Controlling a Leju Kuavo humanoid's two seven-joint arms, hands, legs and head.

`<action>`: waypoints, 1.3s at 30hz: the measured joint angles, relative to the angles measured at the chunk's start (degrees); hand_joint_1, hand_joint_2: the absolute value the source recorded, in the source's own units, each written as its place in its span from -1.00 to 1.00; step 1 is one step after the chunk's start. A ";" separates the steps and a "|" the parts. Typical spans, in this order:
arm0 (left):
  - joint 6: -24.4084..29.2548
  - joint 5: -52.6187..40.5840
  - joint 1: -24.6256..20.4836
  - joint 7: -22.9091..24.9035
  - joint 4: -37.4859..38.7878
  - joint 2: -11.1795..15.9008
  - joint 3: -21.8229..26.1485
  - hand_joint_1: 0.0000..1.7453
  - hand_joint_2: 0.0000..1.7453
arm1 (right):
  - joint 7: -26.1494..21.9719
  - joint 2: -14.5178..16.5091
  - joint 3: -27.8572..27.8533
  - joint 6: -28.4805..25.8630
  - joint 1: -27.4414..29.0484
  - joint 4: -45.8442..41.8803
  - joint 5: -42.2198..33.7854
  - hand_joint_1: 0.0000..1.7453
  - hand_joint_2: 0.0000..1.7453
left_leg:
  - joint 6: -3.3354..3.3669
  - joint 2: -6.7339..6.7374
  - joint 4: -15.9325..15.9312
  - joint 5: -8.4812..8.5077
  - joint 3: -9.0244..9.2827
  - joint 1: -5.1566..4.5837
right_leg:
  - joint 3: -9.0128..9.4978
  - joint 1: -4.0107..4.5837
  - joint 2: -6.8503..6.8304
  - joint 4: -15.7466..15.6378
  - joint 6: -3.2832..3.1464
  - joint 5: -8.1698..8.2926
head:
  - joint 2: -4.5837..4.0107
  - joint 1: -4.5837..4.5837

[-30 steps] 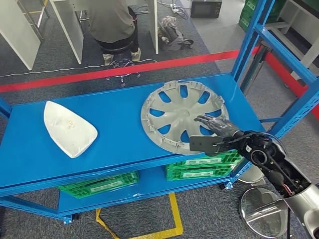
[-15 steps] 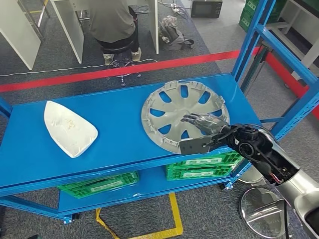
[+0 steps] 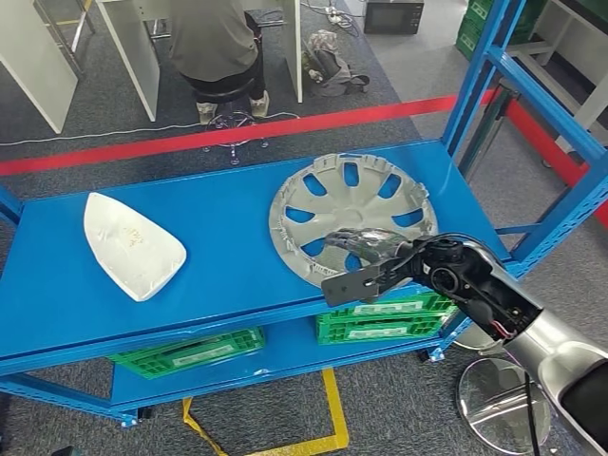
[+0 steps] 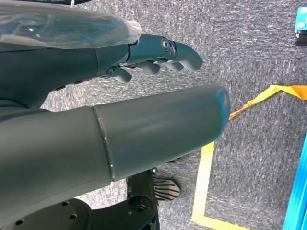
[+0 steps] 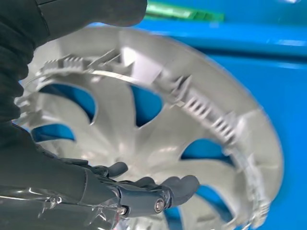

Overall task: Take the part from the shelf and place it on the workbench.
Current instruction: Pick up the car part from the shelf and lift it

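The right robot hand [image 3: 362,249] reaches in from about four o'clock on its silver arm [image 3: 502,304] and hovers over the near rim of the hubcap [image 3: 351,218], fingers [image 5: 177,184] stretched out and spread, holding nothing; the right wrist view shows those fingers just above the silver spokes, and whether they touch the plastic cannot be told. The left robot hand [image 4: 108,57] hangs by the robot's side over grey carpet, its fingers loosely apart and empty, with a strip of yellow floor tape [image 4: 206,177] beyond it. The hubcap lies flat, inner side up, on the blue shelf [image 3: 215,228], toward three o'clock of its top surface. Well apart from it, toward nine o'clock, a white moulded part [image 3: 129,245] lies on the same surface. Green crates [image 3: 387,316] sit on the lower level beneath. Farther off, at twelve o'clock, a red line [image 3: 215,138] crosses the carpet, and behind it a person [image 3: 215,43] sits on a stool.
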 joint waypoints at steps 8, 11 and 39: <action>0.14 0.04 0.14 -0.01 0.00 0.19 0.19 -1.00 -1.00 | 6.92 0.36 1.94 1.87 0.08 -4.17 -3.11 -1.00 1.00 | 0.00 0.02 0.00 0.00 0.01 0.00 | -0.02 0.00 0.02 -0.01 0.00 0.00 | 0.00 -0.01; 0.25 -0.06 0.13 -0.01 0.00 0.24 0.19 -1.00 -1.00 | 8.56 0.36 2.22 2.16 0.30 -5.94 -3.26 -1.00 1.00 | 0.00 0.02 0.01 0.00 0.03 0.00 | -0.02 0.00 0.03 -0.01 0.00 0.00 | 0.00 -0.01; 0.51 -0.63 0.13 0.03 0.00 0.25 0.22 -1.00 -1.00 | 12.42 -0.69 2.71 2.41 4.27 -10.82 -1.75 -1.00 1.00 | 0.00 0.03 0.01 0.00 0.05 0.00 | -0.02 -0.01 0.04 -0.02 0.00 0.00 | 0.00 0.00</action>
